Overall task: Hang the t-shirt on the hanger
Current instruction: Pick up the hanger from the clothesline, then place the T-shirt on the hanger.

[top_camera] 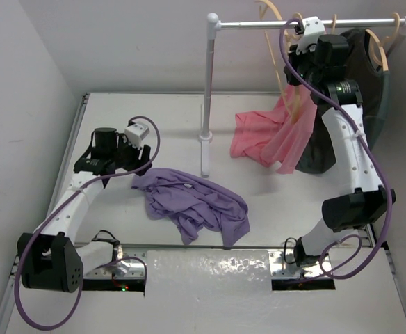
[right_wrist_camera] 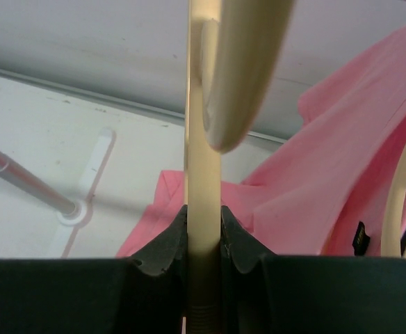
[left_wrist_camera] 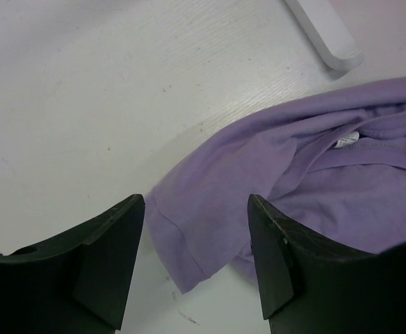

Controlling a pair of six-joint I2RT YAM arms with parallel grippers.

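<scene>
The lavender t-shirt (top_camera: 192, 202) lies crumpled on the white table, left of centre. In the left wrist view one hemmed edge of the t-shirt (left_wrist_camera: 293, 174) lies just beyond and between the two fingers. My left gripper (top_camera: 128, 167) (left_wrist_camera: 196, 202) hovers open at the shirt's left end, holding nothing. High at the rack, my right gripper (top_camera: 295, 59) (right_wrist_camera: 204, 216) is shut on the light tan wooden hanger (top_camera: 281, 42) (right_wrist_camera: 204, 160). Its fingertips press the hanger's arm from both sides. That hanger bears no cloth.
A silver rail (top_camera: 307, 23) on a white post (top_camera: 208, 90) with a long flat base (top_camera: 204, 137) stands at the back. A pink garment (top_camera: 269, 136) (right_wrist_camera: 342, 160) and a dark garment (top_camera: 370, 83) hang from it on like hangers (top_camera: 384, 49).
</scene>
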